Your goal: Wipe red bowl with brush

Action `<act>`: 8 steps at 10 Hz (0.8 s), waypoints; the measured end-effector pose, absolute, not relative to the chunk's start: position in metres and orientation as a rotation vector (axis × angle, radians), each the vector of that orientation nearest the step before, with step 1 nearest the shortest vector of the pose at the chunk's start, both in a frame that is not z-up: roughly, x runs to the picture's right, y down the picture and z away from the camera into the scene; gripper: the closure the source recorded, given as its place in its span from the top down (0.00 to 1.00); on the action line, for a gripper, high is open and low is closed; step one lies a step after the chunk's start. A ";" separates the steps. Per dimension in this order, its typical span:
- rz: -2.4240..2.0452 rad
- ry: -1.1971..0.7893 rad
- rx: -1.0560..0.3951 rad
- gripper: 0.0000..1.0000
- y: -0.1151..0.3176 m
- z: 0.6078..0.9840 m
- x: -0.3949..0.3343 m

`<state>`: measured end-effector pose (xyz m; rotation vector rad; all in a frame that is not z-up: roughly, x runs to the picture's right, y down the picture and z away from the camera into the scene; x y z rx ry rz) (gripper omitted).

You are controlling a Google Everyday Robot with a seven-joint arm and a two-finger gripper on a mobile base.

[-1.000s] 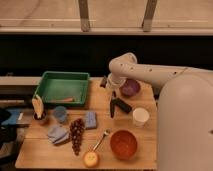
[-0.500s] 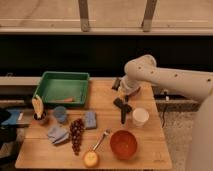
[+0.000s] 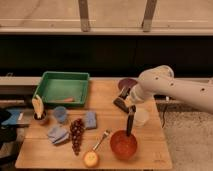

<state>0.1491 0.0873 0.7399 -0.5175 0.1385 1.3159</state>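
Observation:
The red bowl [image 3: 123,145] sits on the wooden table [image 3: 150,150] near its front edge, right of centre. My gripper [image 3: 132,107] hangs above and just behind the bowl, at the end of the white arm reaching in from the right. It is shut on the brush [image 3: 130,123], a slim black stick pointing almost straight down. The brush's lower tip reaches the bowl's back rim or just inside it.
A white cup [image 3: 141,118] stands right beside the brush. A black block [image 3: 120,104] and a purple bowl [image 3: 127,83] lie behind the gripper. A green tray [image 3: 65,87], blue cup [image 3: 60,114], blue cloths [image 3: 58,134], grapes [image 3: 76,134] and a pale-handled utensil [image 3: 101,139] fill the left.
The arm has swung forward and slightly up from over the purple bowl, carrying the brush. The brush tip has come over to the red bowl.

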 end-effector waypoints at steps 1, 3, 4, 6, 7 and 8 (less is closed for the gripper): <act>1.317 0.154 -0.531 0.00 0.099 0.737 0.146; 1.309 0.185 -0.557 0.00 0.117 0.733 0.143; 1.304 0.196 -0.567 0.00 0.125 0.730 0.142; 1.284 0.217 -0.594 0.00 0.144 0.721 0.136; 1.259 0.209 -0.616 0.00 0.151 0.719 0.131; 1.235 0.187 -0.641 0.00 0.153 0.720 0.125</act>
